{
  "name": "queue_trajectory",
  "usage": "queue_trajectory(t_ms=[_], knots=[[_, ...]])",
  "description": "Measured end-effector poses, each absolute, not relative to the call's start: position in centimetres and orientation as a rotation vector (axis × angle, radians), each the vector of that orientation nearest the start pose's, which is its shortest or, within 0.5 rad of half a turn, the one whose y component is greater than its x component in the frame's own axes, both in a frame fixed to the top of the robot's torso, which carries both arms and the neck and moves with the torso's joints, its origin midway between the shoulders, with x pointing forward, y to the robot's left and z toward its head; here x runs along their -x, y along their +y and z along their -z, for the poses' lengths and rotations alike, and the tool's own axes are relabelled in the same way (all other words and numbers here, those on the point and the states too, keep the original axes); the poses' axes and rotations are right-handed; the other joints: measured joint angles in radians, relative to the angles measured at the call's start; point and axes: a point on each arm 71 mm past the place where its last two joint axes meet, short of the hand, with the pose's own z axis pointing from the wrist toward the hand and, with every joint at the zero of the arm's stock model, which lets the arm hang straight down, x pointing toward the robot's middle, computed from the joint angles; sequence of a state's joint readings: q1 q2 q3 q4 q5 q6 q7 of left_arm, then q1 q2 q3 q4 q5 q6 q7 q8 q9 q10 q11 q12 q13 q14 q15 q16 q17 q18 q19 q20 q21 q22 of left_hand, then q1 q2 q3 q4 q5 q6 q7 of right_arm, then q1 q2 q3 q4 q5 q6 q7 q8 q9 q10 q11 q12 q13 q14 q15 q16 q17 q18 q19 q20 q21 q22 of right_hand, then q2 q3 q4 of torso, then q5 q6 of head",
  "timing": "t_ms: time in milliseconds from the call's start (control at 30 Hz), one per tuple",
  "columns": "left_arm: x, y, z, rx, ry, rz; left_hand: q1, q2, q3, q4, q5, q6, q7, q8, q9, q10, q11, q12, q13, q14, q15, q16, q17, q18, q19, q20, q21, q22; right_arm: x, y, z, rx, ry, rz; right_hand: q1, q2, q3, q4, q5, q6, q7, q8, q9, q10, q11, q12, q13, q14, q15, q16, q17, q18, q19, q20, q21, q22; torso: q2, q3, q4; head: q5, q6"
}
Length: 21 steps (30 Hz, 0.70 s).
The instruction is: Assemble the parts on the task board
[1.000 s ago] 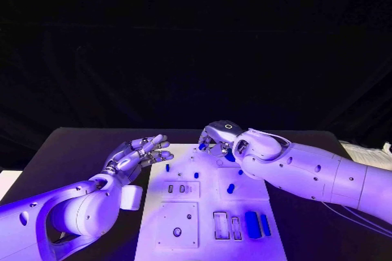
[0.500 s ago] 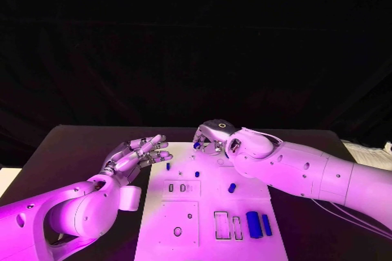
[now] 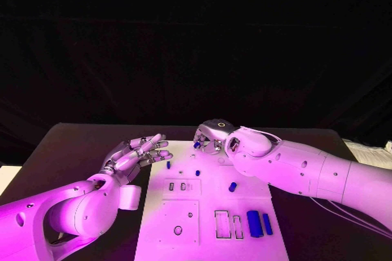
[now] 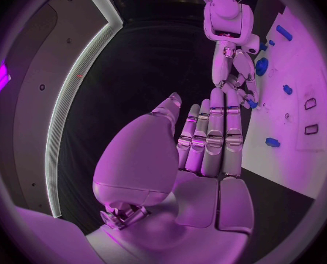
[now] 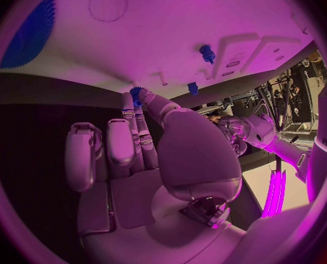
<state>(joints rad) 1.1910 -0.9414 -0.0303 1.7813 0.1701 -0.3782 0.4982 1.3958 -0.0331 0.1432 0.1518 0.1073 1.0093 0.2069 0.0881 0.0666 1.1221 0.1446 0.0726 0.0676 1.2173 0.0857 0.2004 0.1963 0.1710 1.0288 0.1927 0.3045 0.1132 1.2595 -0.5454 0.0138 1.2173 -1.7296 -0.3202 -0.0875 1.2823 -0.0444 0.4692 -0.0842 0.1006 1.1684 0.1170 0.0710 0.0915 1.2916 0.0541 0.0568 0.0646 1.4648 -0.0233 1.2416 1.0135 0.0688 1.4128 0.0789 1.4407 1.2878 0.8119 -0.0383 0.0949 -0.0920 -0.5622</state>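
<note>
The right hand (image 3: 214, 137) pinches a small blue part (image 3: 197, 144) above the far end of the task board (image 3: 204, 215), its orientation too hidden to tell, while the left hand (image 3: 135, 155) hovers spread and empty beside the board.

I see a white task board (image 3: 208, 215) on a black surface (image 3: 73, 145). The small parts (image 3: 253, 223) on it are blue. My arms are white, with silver fingers (image 3: 157, 143).

Task board (image 3: 208, 215) as landmark: right hand (image 3: 211, 137) is held over its far edge, left hand (image 3: 135, 154) beside its far-left corner, two long parts (image 3: 259, 223) lie near its near-right corner.
</note>
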Motion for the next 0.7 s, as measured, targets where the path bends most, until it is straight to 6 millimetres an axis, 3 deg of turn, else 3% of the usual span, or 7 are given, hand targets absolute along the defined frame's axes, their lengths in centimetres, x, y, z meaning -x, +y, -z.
queue_trajectory(t_ms=[267, 367, 433, 567, 700], knots=[[-44.02, 18.98, 15.66, 1.254, 1.317, 1.71, 0.0, 0.0, 0.0, 0.0, 0.0, 0.0, 0.0, 0.0, 0.0, -0.004, 0.004, 0.0, 0.0, 0.0, 0.0, -0.004, 0.001, 0.0, 0.0, 0.0, 0.0, -0.001, -54.78, -12.59, 14.79, 0.401, 1.459, -0.503, 0.001, 0.001, 0.005, 0.005, 0.005, -0.003, 0.004, 0.001, 0.0, -0.017, 0.006, 0.0, 0.0, 0.0, 0.0, -0.001, -0.014, 0.0, -0.006, 0.006, 0.0, -0.01, 0.001, -0.0008, 0.0003, 0.0, 0.002], [-44.02, 18.98, 15.65, 1.254, 1.318, 1.71, 0.0, 0.0, 0.0, 0.0, 0.0, 0.0, 0.0, 0.0, 0.0, -0.004, 0.004, 0.0, 0.0, 0.0, 0.0, -0.004, 0.001, 0.0, 0.0, 0.0, 0.0, -0.001, -54.79, -12.46, 14.87, 0.401, 1.462, -0.501, 0.005, -0.004, 0.002, 0.02, 0.006, -0.024, 0.016, -0.006, 0.014, -0.049, 0.014, 0.003, 0.001, 0.003, 0.003, -0.019, -0.036, 0.0, -0.021, 0.013, -0.008, -0.028, 0.001, -0.0008, 0.0003, 0.0, 0.002], [-44.02, 18.98, 15.65, 1.254, 1.318, 1.71, 0.0, 0.0, 0.0, 0.0, 0.0, 0.0, 0.0, 0.0, 0.0, -0.004, 0.004, 0.0, 0.0, 0.0, 0.0, -0.004, 0.001, 0.0, 0.0, 0.0, 0.0, -0.001, -54.83, -12.45, 14.97, 0.4, 1.465, -0.498, -0.011, -0.025, -0.002, 0.036, 0.015, -0.054, 0.021, -0.007, 0.026, -0.087, 0.021, 0.004, -0.003, 0.0, 0.014, -0.035, -0.063, 0.0, -0.04, 0.019, -0.021, -0.05, 0.002, -0.0013, 0.0004, 0.0, 0.003], [-44.02, 18.97, 15.64, 1.254, 1.318, 1.71, 0.0, 0.0, 0.0, 0.0, 0.0, 0.0, 0.0, 0.0, 0.0, -0.004, 0.004, 0.0, 0.0, 0.0, 0.0, -0.004, 0.001, 0.0, 0.0, 0.0, 0.0, -0.001, -54.91, -12.37, 15.02, 0.397, 1.466, -0.494, -0.029, -0.067, -0.022, 0.052, 0.009, -0.116, 0.03, -0.008, 0.001, -0.148, 0.034, 0.004, -0.004, 0.002, 0.023, -0.068, -0.111, 0.0, -0.065, 0.032, -0.043, -0.091, 0.002, -0.0019, 0.0007, 0.0, 0.004], [-44.02, 18.98, 15.64, 1.254, 1.318, 1.71, 0.0, 0.0, -0.003, -0.003, 0.0, 0.0, 0.0, 0.0, 0.0, -0.004, 0.004, 0.0, 0.0, 0.0, 0.0, -0.004, 0.001, 0.0, 0.0, 0.0, -0.005, -0.001, -54.93, -12.37, 15.02, 0.395, 1.465, -0.493, -0.032, -0.075, -0.033, 0.058, 0.009, -0.132, 0.033, -0.008, -0.008, -0.171, 0.043, 0.004, -0.004, -0.002, 0.027, -0.08, -0.133, 0.0, -0.074, 0.034, -0.05, -0.108, 0.003, -0.0019, 0.001, 0.001, 0.004]])
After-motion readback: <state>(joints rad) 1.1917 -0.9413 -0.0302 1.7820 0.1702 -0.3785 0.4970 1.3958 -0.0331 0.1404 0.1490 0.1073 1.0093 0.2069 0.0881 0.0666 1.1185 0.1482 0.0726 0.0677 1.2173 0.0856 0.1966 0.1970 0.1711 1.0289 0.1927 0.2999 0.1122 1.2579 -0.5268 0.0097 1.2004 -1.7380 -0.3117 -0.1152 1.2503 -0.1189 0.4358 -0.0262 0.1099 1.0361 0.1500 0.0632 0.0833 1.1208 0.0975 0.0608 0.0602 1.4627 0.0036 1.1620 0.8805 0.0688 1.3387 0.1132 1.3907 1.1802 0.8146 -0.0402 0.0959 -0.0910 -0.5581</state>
